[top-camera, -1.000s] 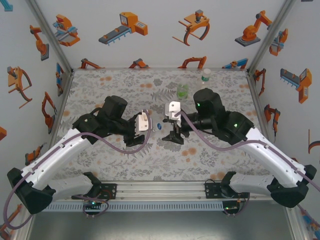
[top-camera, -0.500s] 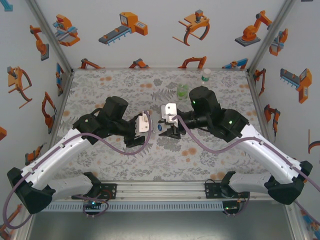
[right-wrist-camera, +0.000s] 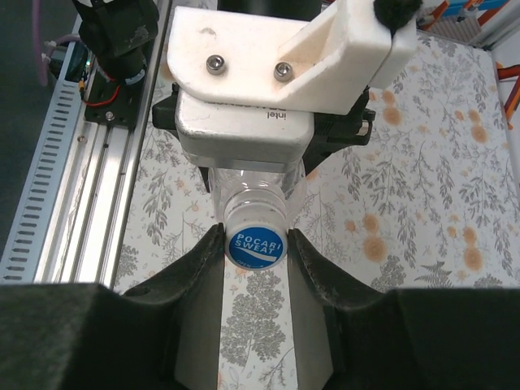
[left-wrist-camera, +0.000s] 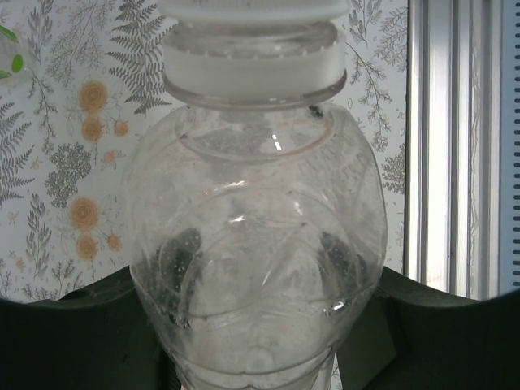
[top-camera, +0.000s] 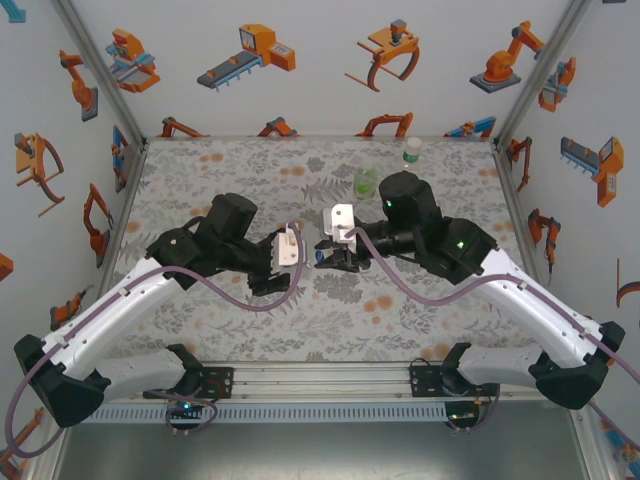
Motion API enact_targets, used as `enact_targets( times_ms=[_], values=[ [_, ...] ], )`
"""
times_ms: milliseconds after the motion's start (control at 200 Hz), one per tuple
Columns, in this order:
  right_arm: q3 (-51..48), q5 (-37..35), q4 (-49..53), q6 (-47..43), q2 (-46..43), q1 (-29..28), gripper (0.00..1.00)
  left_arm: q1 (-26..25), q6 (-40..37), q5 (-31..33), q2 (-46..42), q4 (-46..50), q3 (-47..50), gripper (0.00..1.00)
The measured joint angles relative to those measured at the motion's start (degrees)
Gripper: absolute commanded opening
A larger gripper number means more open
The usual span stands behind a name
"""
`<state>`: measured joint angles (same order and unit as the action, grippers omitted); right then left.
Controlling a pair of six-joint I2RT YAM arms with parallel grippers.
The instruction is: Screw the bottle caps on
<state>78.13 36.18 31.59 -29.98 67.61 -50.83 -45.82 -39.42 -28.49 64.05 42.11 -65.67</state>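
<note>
- The right tool (right-wrist-camera: 255,238) has closed its two dark fingers (right-wrist-camera: 199,268) in on a blue cap (right-wrist-camera: 255,246). One finger lies against each side, and no gap shows between them and the rim.
- The left tool (left-wrist-camera: 260,333) is clamped on the body of a clear bottle (left-wrist-camera: 260,227). A dark finger presses each flank, just below the shoulder.
- One cap is in the grip. It sits on the mouth of the clear bottle, with its flat top facing the right wrist camera.
- There are three bottles in all: the clear one that is held and two others standing apart from it.
- The clear bottle lies on its side over the middle of the tabletop (top-camera: 220,170). Its long axis runs roughly along the near edge, with the neck and cap towards the right edge and the base towards the left edge.
- A white collar ring circles the clear bottle's neck just above the shoulder.
- The cap reads "POCARI SWEAT" in white letters on blue, above a white swoosh.
- The grey camera housing (right-wrist-camera: 244,114) on the left wrist, directly behind the bottle neck, carries the word "intel".
- A green bottle (top-camera: 365,181) stands towards the far edge, a little right of centre.
- A small white-topped bottle (top-camera: 411,150) stands at the far edge, nearer the far right corner. Its label is too small to read.
</note>
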Motion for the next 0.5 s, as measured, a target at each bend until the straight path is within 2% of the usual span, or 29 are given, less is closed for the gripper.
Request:
enact_targets(
  times_ms=[105, 215, 340, 496],
  values=[
    [-1.1, -0.8, -1.5, 3.8, -0.4, 0.0, 0.12, 0.0, 0.0, 0.2, 0.0, 0.4, 0.0, 0.00],
    [-2.6, -2.8, -4.0, 11.6, -1.1, 0.0, 0.01, 0.0, 0.0, 0.9, 0.0, 0.5, 0.0, 0.00],
    [-4.7, -8.0, -7.1, 25.4, -1.9, -0.1, 0.00, 0.0, 0.2, 2.8, 0.0, 0.2, 0.0, 0.00],
    [-6.2, -17.6, -8.8, 49.2, -3.3, -0.4, 0.00, 0.0, 0.7, 3.8, 0.3, -1.9, 0.0, 0.00]
  ],
)
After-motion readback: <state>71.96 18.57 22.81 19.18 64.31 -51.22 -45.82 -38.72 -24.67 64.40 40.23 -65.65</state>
